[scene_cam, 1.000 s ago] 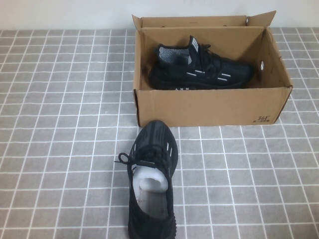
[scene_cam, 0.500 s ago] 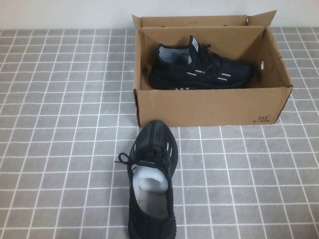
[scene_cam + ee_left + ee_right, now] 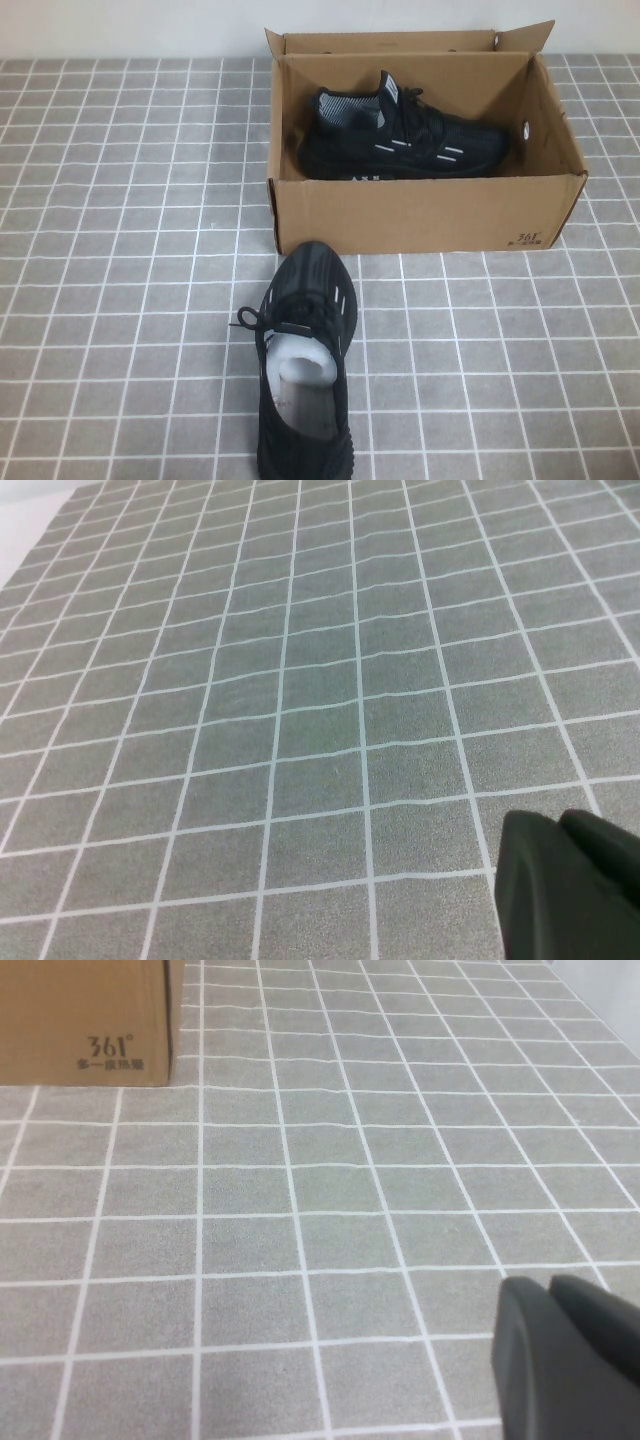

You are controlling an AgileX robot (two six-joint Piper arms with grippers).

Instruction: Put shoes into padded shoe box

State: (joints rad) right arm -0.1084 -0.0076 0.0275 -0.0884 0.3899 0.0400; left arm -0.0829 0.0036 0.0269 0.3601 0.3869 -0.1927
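Fingers unreadable – left gripper, right gripper over bare tiles, holding nothing.

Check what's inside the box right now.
Box holds one black shoe sitting upright along the back wall. The front wall hides the box floor in front of the shoe. The other shoe sits outside. Left gripper and right gripper hover over bare tiles.
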